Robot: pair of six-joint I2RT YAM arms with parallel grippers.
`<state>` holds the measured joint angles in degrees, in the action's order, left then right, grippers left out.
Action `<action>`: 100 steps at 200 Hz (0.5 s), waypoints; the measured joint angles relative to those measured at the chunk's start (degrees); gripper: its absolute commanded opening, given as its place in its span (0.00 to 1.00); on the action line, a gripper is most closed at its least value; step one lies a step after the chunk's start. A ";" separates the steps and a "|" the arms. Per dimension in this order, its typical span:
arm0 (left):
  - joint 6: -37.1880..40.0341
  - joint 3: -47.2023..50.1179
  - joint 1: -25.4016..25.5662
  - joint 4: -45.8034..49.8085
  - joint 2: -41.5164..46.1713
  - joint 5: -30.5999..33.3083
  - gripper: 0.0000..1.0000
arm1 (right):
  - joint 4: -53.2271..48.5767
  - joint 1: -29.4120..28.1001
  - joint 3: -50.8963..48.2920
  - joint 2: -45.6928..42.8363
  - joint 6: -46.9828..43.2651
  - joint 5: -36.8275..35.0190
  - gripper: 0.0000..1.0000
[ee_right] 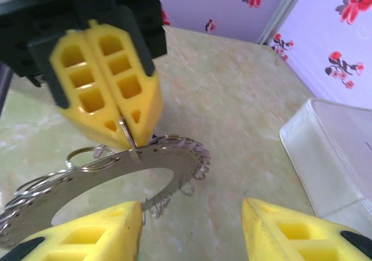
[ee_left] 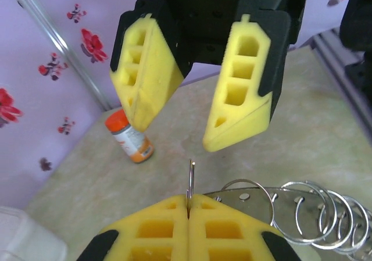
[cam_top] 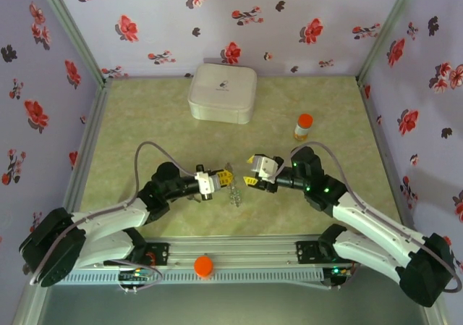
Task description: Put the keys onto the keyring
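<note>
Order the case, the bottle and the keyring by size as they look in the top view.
1. case, by far the largest.
2. bottle.
3. keyring, which looks close to the bottle, so this last order is unsure.

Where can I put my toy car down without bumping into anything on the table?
The table is bare in the back left corner, between the white case and the left wall, and right of the bottle up to the right wall. It is crowded front middle, where the left claw and right claw meet over the keyring.
</note>
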<state>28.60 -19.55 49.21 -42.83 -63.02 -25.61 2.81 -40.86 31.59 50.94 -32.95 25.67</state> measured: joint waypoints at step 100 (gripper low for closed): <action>18.47 0.87 4.59 -3.52 -0.96 13.27 0.00 | 3.39 -0.02 -1.70 0.02 3.52 -2.82 0.48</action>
<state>47.07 -18.68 53.80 -46.35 -63.99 -12.34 6.20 -40.88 29.89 50.96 -29.43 22.85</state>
